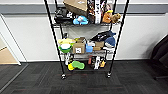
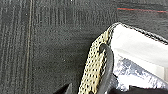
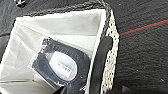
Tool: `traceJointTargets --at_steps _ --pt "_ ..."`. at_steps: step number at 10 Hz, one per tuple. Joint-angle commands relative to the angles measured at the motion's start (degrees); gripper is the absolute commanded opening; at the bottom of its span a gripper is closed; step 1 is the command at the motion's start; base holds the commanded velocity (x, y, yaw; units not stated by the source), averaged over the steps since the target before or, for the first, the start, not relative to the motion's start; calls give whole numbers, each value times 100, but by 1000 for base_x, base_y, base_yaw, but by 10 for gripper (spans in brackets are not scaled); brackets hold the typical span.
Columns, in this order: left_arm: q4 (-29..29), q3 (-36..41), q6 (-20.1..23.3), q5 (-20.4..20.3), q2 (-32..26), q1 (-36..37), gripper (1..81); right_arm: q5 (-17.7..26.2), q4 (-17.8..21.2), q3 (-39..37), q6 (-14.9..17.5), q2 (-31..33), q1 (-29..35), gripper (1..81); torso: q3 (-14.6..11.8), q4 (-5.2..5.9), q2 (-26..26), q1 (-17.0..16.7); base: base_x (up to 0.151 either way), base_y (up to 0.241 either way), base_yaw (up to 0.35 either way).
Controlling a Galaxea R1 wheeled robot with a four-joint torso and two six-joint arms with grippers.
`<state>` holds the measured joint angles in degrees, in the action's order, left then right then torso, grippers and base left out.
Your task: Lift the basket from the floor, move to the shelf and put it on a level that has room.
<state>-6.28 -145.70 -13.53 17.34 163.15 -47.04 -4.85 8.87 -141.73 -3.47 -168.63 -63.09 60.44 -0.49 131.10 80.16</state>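
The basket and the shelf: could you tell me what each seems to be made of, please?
The basket looks like cream woven wicker, going by its dotted weave, with a dark braided rim, a dark loop handle and white cloth lining. The shelf looks like black-coated metal: thin posts, wire tiers.

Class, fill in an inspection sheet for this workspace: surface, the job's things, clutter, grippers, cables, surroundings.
Surface: dark carpet floor.
Job's things: cream woven basket with white lining, a dark loop handle at its side, a bagged dark round item inside; black wire shelf against the wall.
Clutter: cardboard boxes, soft toys, bowls crowd the shelf tiers.
Grippers: fingers not discernible.
Cables: nothing seen.
Surroundings: white wall; red line on the carpet.
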Motion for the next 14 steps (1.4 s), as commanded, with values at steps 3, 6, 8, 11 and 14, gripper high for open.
traceJointTargets --at_steps 3,6,8,11,14 --pt "-23 -11 8 165 87 657 811 195 334 111 -4 29 643 811 622 0 300 182 0 0 0" --pt "-23 -11 52 -546 253 744 811 63 597 199 -4 29 749 811 509 0 387 245 0 0 0" --pt "-23 -203 52 -600 455 885 811 -7 747 313 -4 29 827 811 586 0 389 249 0 0 0" --pt "-154 -785 70 -591 676 920 811 -25 800 445 -92 11 960 811 577 0 389 249 0 0 0" --pt "-224 -776 70 -547 641 876 811 -25 800 454 -92 11 968 811 579 0 389 252 0 0 0"
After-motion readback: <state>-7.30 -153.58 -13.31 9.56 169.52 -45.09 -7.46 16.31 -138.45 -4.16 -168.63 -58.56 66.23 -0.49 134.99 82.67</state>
